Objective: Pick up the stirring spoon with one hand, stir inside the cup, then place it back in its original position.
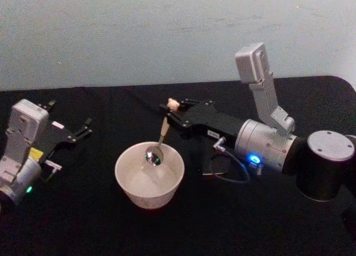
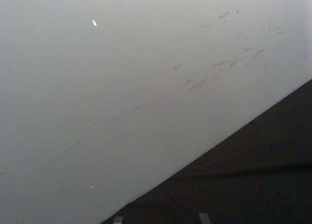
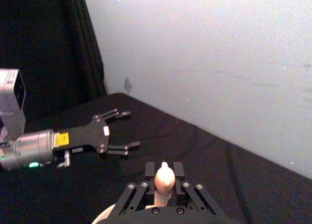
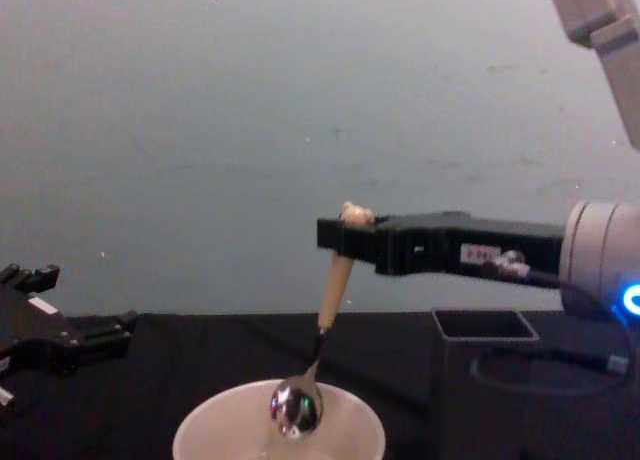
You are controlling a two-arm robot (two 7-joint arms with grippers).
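The cream cup (image 1: 146, 193) stands on the black table in front of me. My right gripper (image 1: 172, 107) hovers just behind it, shut on the beige handle of the stirring spoon (image 1: 163, 129) below its bear head. The spoon hangs tilted, and its shiny bowl (image 4: 296, 408) dips inside the cup's rim (image 4: 355, 425). In the right wrist view the bear head (image 3: 165, 177) pokes up between the shut fingers of the right gripper (image 3: 164, 169). The dark grey square holder (image 4: 485, 326) stands under the right arm. My left gripper (image 1: 83, 129) rests open at the table's left, away from the cup.
A pale wall runs behind the black table. The right arm's forearm and cable (image 1: 236, 175) stretch over the table to the right of the cup. The left arm (image 1: 22, 150) lies along the left edge.
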